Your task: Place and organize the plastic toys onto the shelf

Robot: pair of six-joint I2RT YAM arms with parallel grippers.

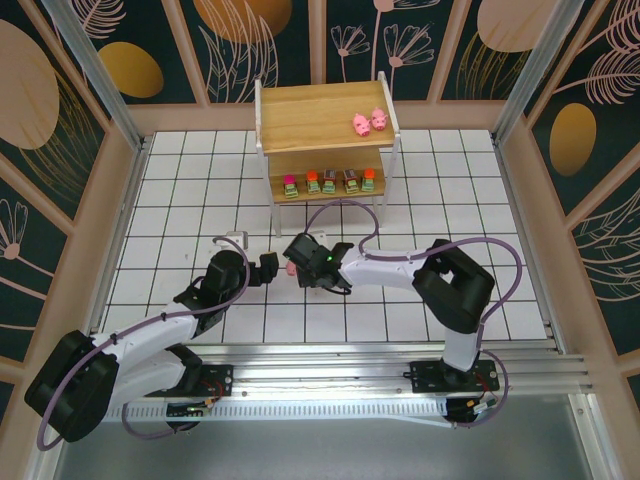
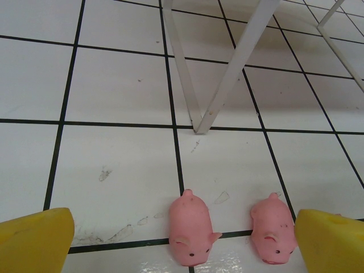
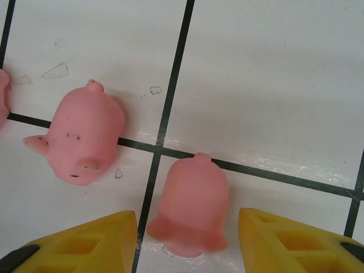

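Smooth, glossy pink pig [image 3: 193, 207], rounded with a little nub on top, sits right between the yellow fingers [image 3: 85, 242] of my right gripper [image 1: 300, 258]. Jaws half-wide, a sliver of gap each side, nothing gripped. Just beside it a second pig [image 3: 82, 139], dark-speckled, lies across a black grid line. My left gripper [image 1: 268, 268] hangs close by, spread wide and empty, thin white legs [image 2: 227, 74] ahead of it. All this mid-worktop [image 1: 180, 200], toward the near edge. The shelf [image 1: 325, 110], pale wood boards, stands at the far edge: two pigs [image 1: 360, 124] on top, right side; five blocky pieces [image 1: 330, 182] in a row below.
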